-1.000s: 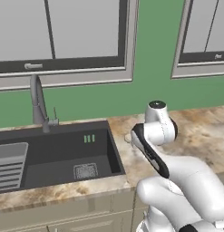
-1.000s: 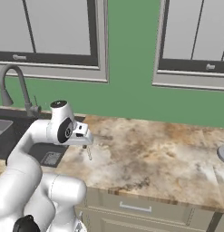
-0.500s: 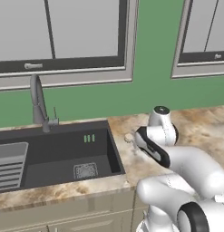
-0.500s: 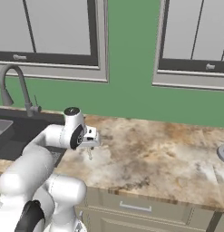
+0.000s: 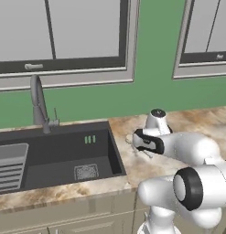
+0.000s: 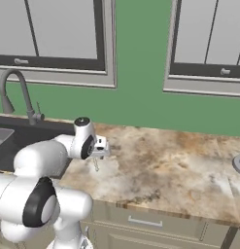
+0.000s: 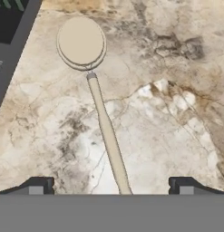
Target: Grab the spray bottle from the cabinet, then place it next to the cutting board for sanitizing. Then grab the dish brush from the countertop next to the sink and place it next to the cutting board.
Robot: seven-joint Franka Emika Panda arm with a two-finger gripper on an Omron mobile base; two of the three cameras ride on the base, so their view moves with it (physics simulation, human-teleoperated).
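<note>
Tool (image 5: 135, 145) hangs low over the table (image 5: 196, 121), beside the sink (image 5: 55, 155), left base view. Right base view: brush handle apparently beneath it. Hand view: fingers (image 7: 38, 185) spread wide, empty; dish brush (image 7: 97, 97) lies flat ahead, light, stiff; grasp mid-handle.

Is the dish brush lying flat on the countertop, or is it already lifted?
Lying flat, not lifted: the dish brush rests on the countertop, between the open fingers.

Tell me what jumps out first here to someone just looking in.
The dish brush lies flat on the marbled countertop beside the dark sink, round head toward the basin. The open gripper hangs right above its thin handle, fingertips either side of it.
</note>
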